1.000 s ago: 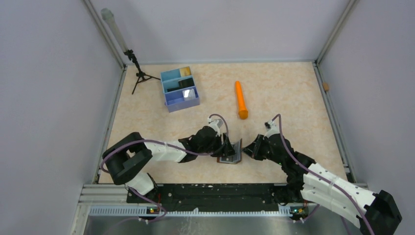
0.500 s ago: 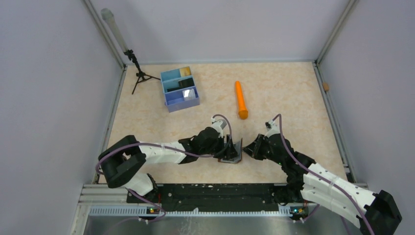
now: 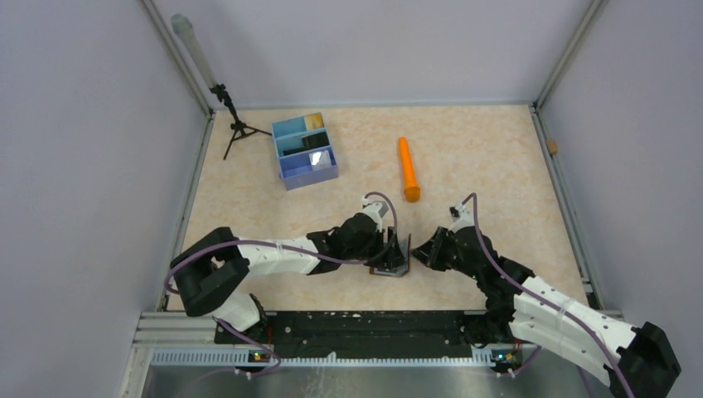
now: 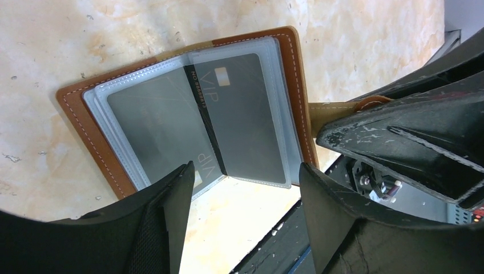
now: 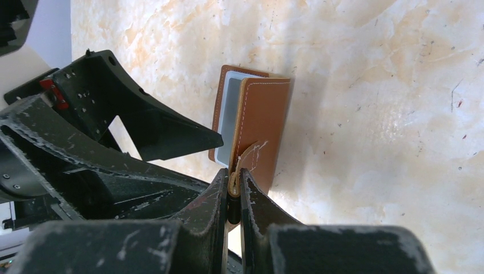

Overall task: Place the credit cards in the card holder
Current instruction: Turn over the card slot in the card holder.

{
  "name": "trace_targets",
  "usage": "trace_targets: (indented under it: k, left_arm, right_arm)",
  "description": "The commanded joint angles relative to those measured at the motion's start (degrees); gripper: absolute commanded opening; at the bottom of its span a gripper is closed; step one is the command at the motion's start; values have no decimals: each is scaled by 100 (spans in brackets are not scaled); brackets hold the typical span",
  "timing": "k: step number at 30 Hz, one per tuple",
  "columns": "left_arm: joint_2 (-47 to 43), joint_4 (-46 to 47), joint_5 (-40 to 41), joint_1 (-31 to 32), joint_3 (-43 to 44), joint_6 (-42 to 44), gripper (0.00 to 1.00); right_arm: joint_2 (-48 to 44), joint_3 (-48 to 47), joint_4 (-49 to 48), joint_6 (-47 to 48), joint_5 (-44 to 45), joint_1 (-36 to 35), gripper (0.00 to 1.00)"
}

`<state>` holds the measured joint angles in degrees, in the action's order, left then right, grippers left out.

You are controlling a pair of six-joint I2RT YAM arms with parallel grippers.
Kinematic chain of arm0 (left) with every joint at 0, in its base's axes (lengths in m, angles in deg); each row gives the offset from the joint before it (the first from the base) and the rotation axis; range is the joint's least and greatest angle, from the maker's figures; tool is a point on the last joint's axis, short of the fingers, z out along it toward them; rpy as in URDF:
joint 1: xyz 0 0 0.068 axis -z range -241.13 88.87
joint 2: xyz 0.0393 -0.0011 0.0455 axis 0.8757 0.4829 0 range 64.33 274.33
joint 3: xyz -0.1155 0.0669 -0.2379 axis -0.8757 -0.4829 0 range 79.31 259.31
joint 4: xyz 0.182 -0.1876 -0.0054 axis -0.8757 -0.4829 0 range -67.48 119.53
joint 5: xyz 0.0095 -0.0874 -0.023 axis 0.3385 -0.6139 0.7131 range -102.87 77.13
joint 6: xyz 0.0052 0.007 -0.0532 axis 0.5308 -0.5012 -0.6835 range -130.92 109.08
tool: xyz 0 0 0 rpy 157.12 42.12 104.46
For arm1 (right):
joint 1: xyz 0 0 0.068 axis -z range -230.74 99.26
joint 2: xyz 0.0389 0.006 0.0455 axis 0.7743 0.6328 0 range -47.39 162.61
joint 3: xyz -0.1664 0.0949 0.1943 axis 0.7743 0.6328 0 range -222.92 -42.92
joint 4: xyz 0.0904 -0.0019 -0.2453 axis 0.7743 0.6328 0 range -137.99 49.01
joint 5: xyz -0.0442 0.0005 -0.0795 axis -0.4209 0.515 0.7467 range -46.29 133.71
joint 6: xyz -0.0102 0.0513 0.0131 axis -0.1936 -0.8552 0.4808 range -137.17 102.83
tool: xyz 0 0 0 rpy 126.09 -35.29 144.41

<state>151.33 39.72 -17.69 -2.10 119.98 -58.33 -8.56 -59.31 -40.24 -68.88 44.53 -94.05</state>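
Brown leather bifold card holder (image 3: 388,267) near the front of the pale marbled table (image 3: 497,149), close to the arm bases and between the two grippers. Lies with one cover on the tabletop and the other raised, clear plastic sleeves fanned between them. Pinched at its tan snap tab (image 5: 246,158) by the black two-finger right gripper (image 5: 234,185), fingers closed tight on the strap from the right side.

From the left wrist, spread wide: grey card with "VIP" lettering (image 4: 245,114) in the clear sleeve by the tab-side cover, second grey card (image 4: 151,117) in the sleeve beside it. Black left gripper (image 4: 246,171) poised over the open sleeves, fingers spread apart, nothing between them; cannot tell whether either fingertip touches the plastic.

Farther back, right of centre, an orange plastic cylinder (image 3: 407,168), lying alone and well apart from the card holder.

Farther still and to the left, a blue three-compartment plastic tray (image 3: 308,177): silvery card (image 3: 319,160) in the nearest compartment, black card (image 3: 313,139) in the middle one, tan-gold card (image 3: 313,122) in the farthest.

Just left of the tray, by the back corner, a small black tripod (image 3: 236,126) carrying a pale tube (image 3: 192,46) that leans along the corner post.
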Motion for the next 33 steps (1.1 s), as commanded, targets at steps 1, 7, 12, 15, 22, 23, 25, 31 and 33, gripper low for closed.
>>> trace_targets:
  k: [1, 7, 12, 15, 22, 23, 25, 31, 33]
  left_arm:
    - [125, -52, 95, 64, 252, 143, 71]
    - [268, -125, 125, 89, 323, 121, 71]
    - [272, -358, 332, 104, 379, 69, 71]
    - [186, -611, 697, 109, 382, 11, 70]
    - [-87, -1072, 1052, 102, 368, -18, 70]
    - [-113, -1201, 1099, 107, 374, -6, 70]
    - [-140, -1280, 1172, 105, 380, 9, 70]
    - [-112, -1404, 1391, 103, 495, 60, 70]
    - [-69, -1572, 1489, 106, 604, 107, 70]
  right_arm:
    - [-34, -133, -109, -41, 96, 24, 0]
    - [-50, -137, -91, -42, 101, 24, 0]
    - [-63, -128, -61, -50, 127, 23, 0]
    - [-92, -135, 13, -59, 212, 20, 0]
    - [-174, -112, 300, -84, 448, 24, 0]
    - [-165, -104, 309, -85, 466, 24, 0]
    - [-152, -94, 320, -86, 484, 24, 0]
    - [-117, -67, 341, -69, 515, 24, 0]
    - [-108, -58, 377, -63, 549, 24, 0]
